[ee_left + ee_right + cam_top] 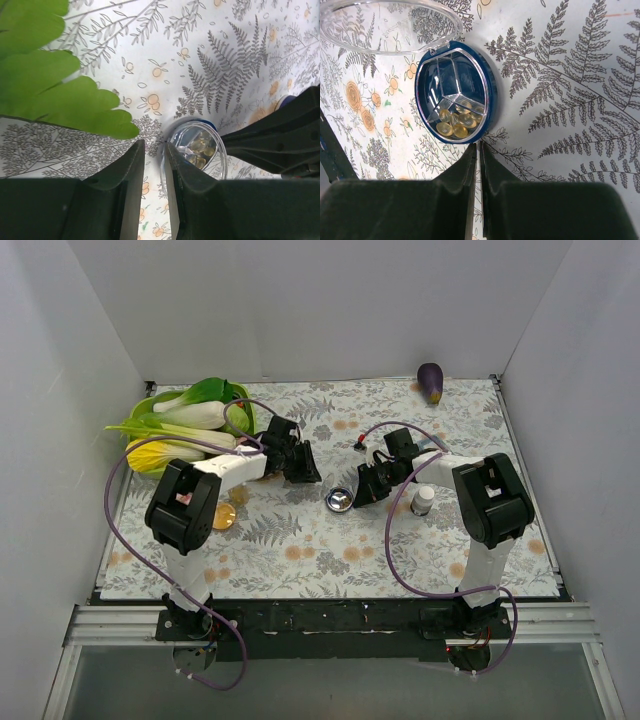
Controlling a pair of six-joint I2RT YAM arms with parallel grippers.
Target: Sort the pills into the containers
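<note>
Near the middle of the desk, between the two claws, sits the round blue pill case [455, 95]. Its clear lid [385, 25] is swung open on the hinge, on the side away from the right claw. Amber pills [455, 122] lie heaped in the one compartment nearest that claw.

The right gripper [479, 146] points at the case rim from just beside it. Its fingers are drawn almost together with only a sliver between them, and they hold nothing.

The left gripper [155, 146] comes in from the lid side with its fingers narrowly apart. The lid's edge runs along the inner face of one finger, but whether it is pinched cannot be told.

A translucent orange dish [224, 517] rests toward the left edge, beside the left arm. A small white bottle [423, 500] stands just right of the right claw.

At the far left corner a green basket [145, 405] holds bok choy [195, 415], and an eggplant [430, 382] lies by the far edge toward the right.
</note>
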